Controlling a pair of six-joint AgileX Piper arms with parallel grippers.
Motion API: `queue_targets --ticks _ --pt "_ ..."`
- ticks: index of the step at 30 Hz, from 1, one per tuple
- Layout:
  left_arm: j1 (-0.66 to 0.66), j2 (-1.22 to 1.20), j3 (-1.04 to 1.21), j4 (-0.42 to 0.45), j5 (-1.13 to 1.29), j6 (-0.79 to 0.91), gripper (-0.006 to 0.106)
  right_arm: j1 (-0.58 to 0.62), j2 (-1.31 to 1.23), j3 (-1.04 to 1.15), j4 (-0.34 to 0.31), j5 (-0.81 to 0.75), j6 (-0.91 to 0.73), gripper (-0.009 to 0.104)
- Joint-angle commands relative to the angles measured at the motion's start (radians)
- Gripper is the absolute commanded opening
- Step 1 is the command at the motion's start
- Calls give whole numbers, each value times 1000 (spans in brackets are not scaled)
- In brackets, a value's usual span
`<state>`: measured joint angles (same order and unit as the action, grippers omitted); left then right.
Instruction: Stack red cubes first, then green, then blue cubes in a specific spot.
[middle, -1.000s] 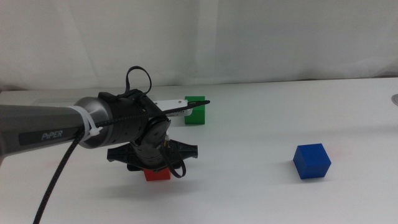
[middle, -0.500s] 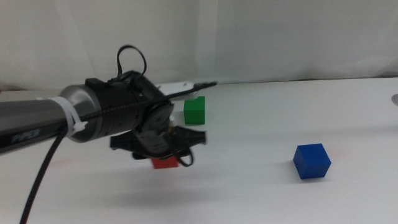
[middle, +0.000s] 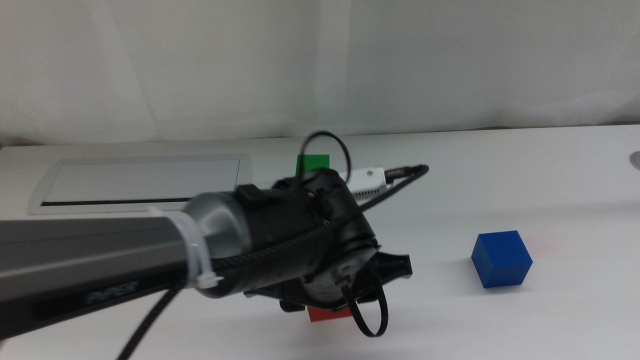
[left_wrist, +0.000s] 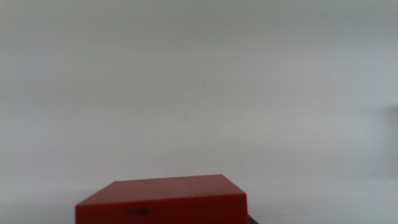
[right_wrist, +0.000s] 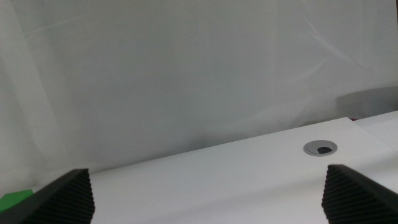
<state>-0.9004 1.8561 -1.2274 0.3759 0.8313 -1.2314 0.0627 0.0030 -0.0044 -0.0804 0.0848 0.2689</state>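
Note:
My left gripper (middle: 332, 296) hangs low over the front middle of the table, shut on the red cube (middle: 328, 315). The arm hides all but the cube's bottom edge. In the left wrist view the red cube (left_wrist: 161, 199) fills the space where the jaws stand, and I cannot tell whether it touches the table. The green cube (middle: 315, 163) stands behind the arm, partly hidden. The blue cube (middle: 501, 258) sits alone to the right. My right gripper (right_wrist: 208, 186) waits open, out of the middle view, with a sliver of the green cube (right_wrist: 12, 200) in its picture.
A long grey-rimmed panel (middle: 140, 185) lies at the back left. A round cable hole (right_wrist: 320, 147) is set in the table at the far right edge. White tabletop stretches between the red and blue cubes.
The left arm has swung right and toward the front, carrying the red cube with it. The green and blue cubes have stayed put.

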Motion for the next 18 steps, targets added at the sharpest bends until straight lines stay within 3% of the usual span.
queue_targets --ticks 1,18 --pt "-6 20 -11 7 31 -26 -3 -3 -33 40 -2 -10 -7 103" --pt "-6 109 -15 9 -7 -23 -3 -3 -33 40 -2 -10 -7 103"
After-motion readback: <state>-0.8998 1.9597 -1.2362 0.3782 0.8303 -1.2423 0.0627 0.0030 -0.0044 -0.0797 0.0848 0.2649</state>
